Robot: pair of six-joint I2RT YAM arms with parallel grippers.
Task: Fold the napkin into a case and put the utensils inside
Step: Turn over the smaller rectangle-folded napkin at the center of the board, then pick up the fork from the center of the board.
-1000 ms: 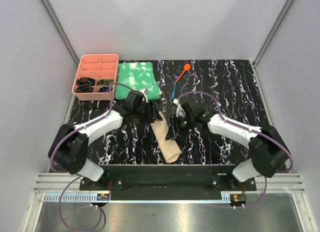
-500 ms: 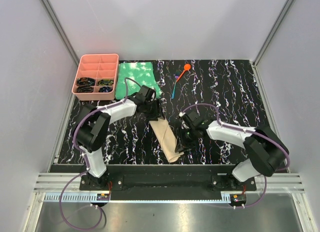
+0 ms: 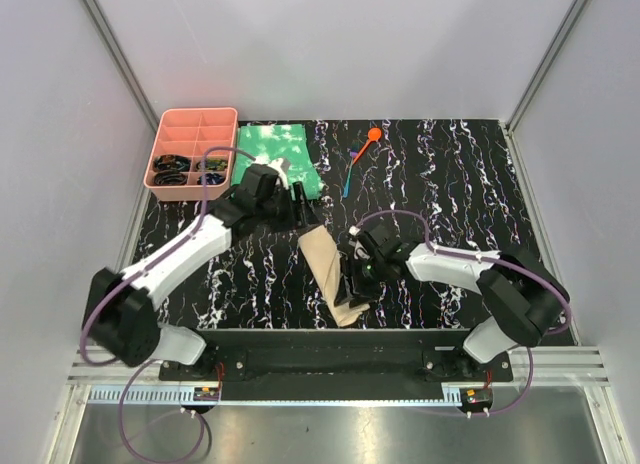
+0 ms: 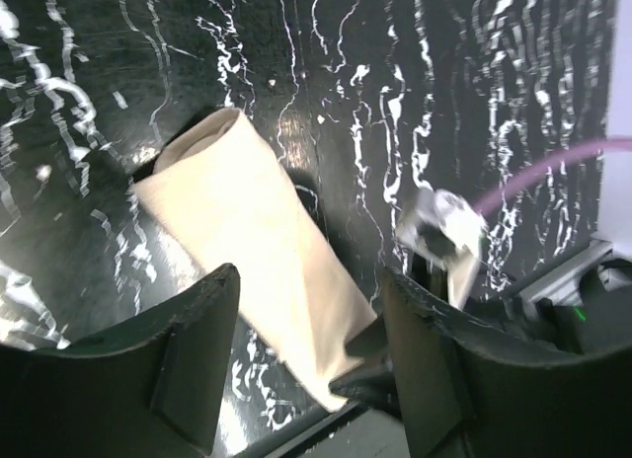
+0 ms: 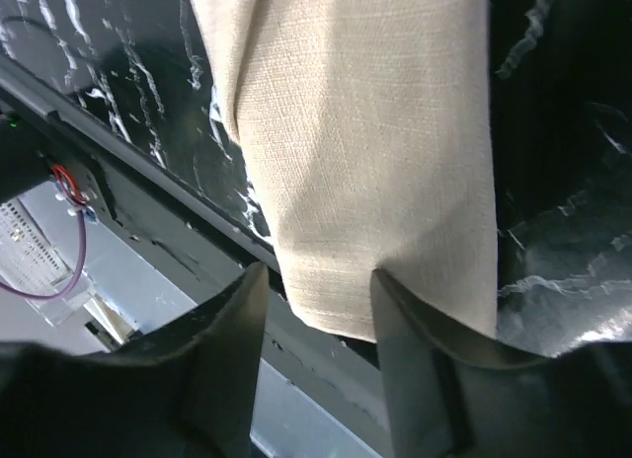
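We find the folded napkin [image 3: 328, 269] under the left hand [image 4: 306, 280], wide over its far end, and the right hand [image 5: 316, 280], wide over its near end, in our judgement to square the fold. The utensils [image 3: 372, 136] lie beyond both, not yet inside.

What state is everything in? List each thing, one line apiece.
napkin: folded into a narrow strip, lying flat
orange spoon: lying loose, outside the napkin
blue utensil: loose beside it
green cloth: folded
left gripper: open, over the napkin's far end
right gripper: open, over its near end
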